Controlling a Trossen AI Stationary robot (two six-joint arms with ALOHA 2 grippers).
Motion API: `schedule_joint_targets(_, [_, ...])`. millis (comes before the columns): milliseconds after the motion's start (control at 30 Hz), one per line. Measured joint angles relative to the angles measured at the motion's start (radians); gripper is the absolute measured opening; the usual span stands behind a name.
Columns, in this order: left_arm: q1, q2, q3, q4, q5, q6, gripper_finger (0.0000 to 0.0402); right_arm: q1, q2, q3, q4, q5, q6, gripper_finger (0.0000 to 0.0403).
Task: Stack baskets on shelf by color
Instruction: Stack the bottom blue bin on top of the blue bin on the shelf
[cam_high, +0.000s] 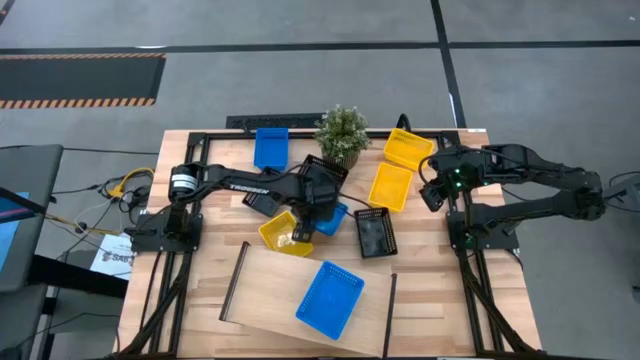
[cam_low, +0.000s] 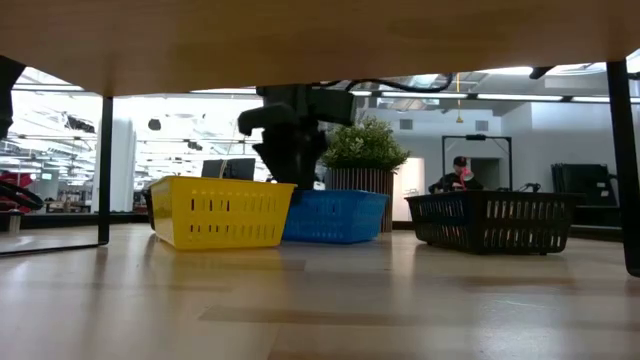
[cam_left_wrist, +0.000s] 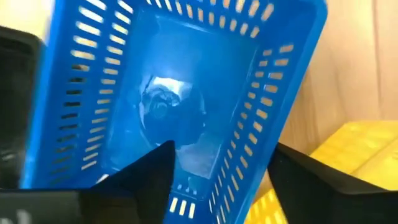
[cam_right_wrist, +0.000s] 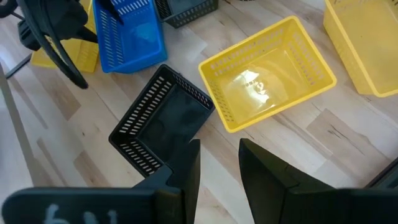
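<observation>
Item: blue basket, mid-table, upright, touching a yellow basket on one side, a black mesh basket just beside it on the other, the potted plant behind. My left gripper is over it, fingers spread apart and straddling one slotted long side wall, one inside, one outside; not clamped as far as I can judge. Destination: the shelf, a light-wood board with dark rails near the table's front edge, already carrying one blue basket lying askew. Other stock: a blue basket at the back, two yellow baskets back right, further black mesh under my left arm. My right gripper waits high at the right, fingers parted and empty, looking down on a black and a yellow basket. Risks, as I judge them: a grip on a thin flared wall may tilt the basket or let it slip on lifting; the touching yellow neighbour may be dragged along; the askew basket on the shelf may prevent clean nesting. Views: the left wrist view alone shows the wall between my fingers; the high view alone shows the shelf top and its load; the low view shows the baskets sitting flat in a row, with a person far behind.
</observation>
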Motion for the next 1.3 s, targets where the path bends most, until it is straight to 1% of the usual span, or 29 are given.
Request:
schedule_joint_targets(233, [0.0,0.0,-0.016,0.011,-0.026,-0.011,0.0132,0.0,0.0,0.0,0.0,0.0,0.0,0.0134])
schedule_joint_targets(433, [-0.001,0.025,-0.012,0.034,-0.009,0.004,0.003,0.0,0.0,0.0,0.0,0.0,0.0,0.0133])
schedule_joint_targets(500, [-0.002,0.03,-0.01,0.029,-0.019,-0.021,0.0009,0.0,0.0,0.0,-0.001,0.0,0.0,0.0133])
schedule_joint_targets(633, [-0.004,0.031,-0.002,0.031,-0.027,-0.061,0.0003,0.0,0.0,0.0,0.0,0.0,0.0,0.0134])
schedule_joint_targets(700, [-0.007,0.028,0.023,0.015,-0.03,-0.074,0.0002,0.0,0.0,0.0,-0.001,0.0,0.0,0.0134])
schedule_joint_targets(800, [-0.008,0.009,0.091,-0.032,-0.055,-0.083,0.0,0.0,0.0,0.0,0.0,0.0,0.0,0.0133])
schedule_joint_targets(867, [-0.008,0.003,0.15,-0.097,-0.073,-0.09,0.0,0.0,0.0,0.0,-0.001,0.0,0.0,0.0133])
schedule_joint_targets(967, [-0.005,0.002,0.259,-0.192,-0.12,-0.097,0.0,0.0,0.0,0.0,0.0,0.0,0.0,0.0134])
schedule_joint_targets(1067, [-0.006,-0.001,0.389,-0.335,-0.151,-0.111,0.0,0.0,0.0,0.0,0.0,0.0,-0.001,0.0133])
schedule_joint_targets(1167, [-0.021,-0.002,0.529,-0.45,-0.15,-0.131,0.0,0.0,0.0,0.0,0.0,0.0,-0.005,0.0133])
schedule_joint_targets(1300, [-0.061,-0.004,0.734,-0.585,-0.116,-0.126,0.0,0.0,0.0,0.0,0.0,0.0,-0.007,0.0134])
